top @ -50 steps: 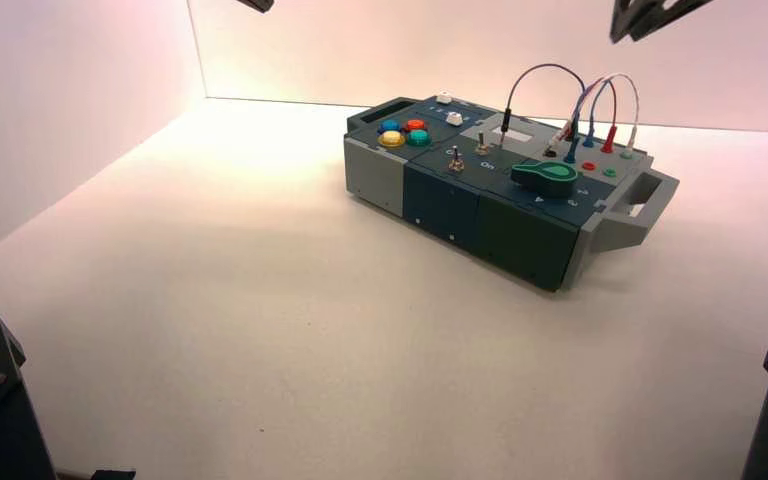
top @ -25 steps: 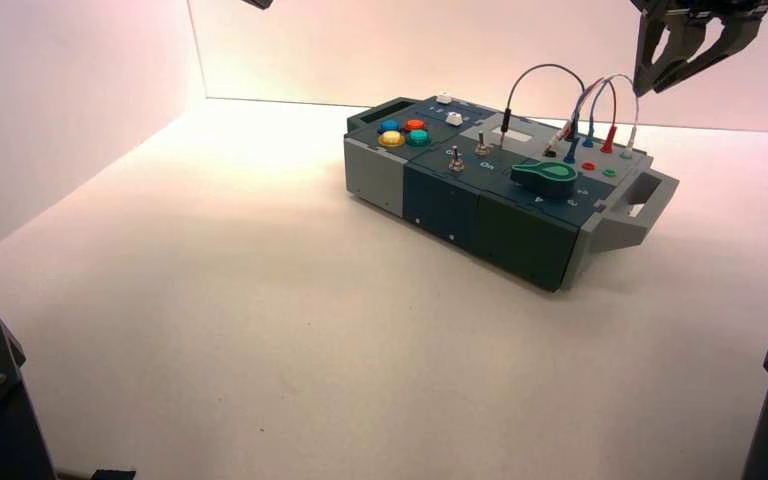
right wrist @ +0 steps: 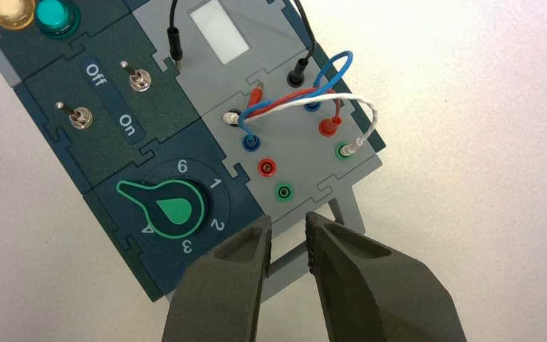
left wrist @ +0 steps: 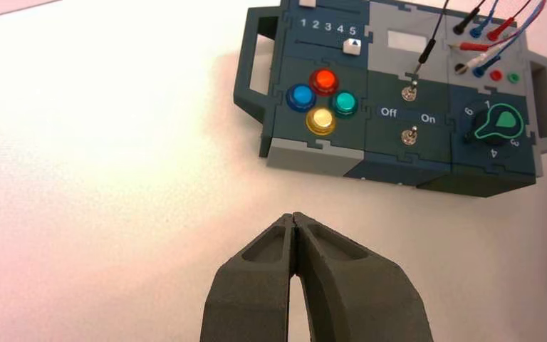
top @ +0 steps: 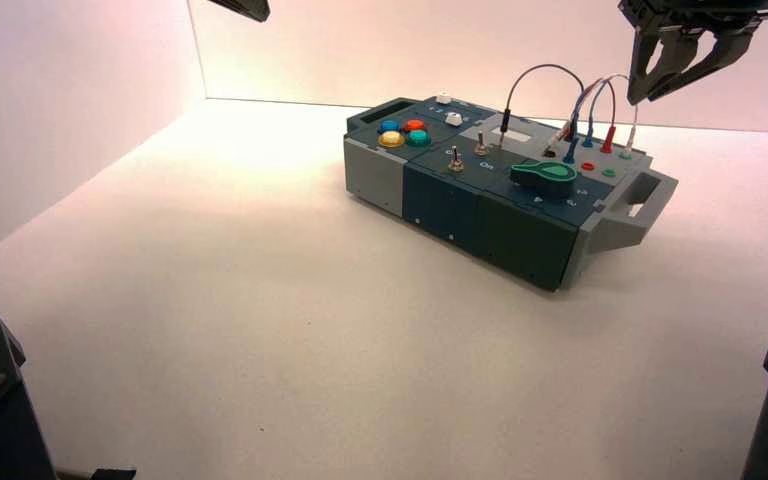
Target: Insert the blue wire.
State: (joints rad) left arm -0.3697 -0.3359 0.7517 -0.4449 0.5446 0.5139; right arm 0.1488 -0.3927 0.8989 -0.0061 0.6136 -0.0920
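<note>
The blue wire [right wrist: 345, 64] makes an arch over the gray part of the box. One blue plug is in the near blue hole [right wrist: 251, 143], and its other end is at the far blue hole [right wrist: 313, 104]. The right gripper [right wrist: 288, 222] is up above the handle end of the box, with its fingers spread apart and nothing between them. The left gripper [left wrist: 293, 217] waits over the counter [top: 260, 330], its fingers pressed together. The white wire [right wrist: 327, 97] crosses close to the blue one.

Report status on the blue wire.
Right gripper open beyond box's socket end; left shut, parked. Blue wire: both plugs seated. White wire crosses it.
</note>
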